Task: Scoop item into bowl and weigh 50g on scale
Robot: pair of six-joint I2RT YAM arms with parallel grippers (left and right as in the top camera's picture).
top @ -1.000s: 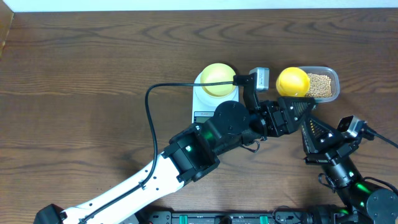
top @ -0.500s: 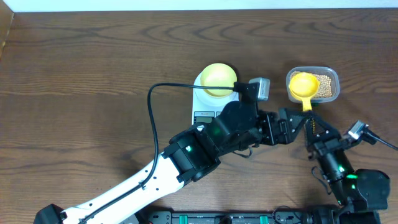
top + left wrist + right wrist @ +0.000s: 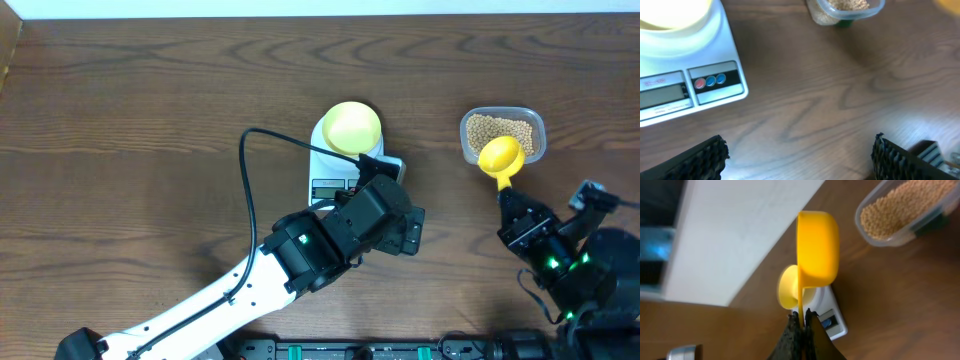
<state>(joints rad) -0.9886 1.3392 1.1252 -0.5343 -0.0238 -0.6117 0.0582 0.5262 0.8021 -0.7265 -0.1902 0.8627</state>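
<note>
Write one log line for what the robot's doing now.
left gripper: open, near scale | right gripper: shut on scoop, by tub of beans | bowl: on scale

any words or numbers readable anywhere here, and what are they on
No text reads clearly.
The display on the scale: no legible digits, blurred.
The red print above it: too blurred to read.
The red and blue buttons: marks too small to read.
</note>
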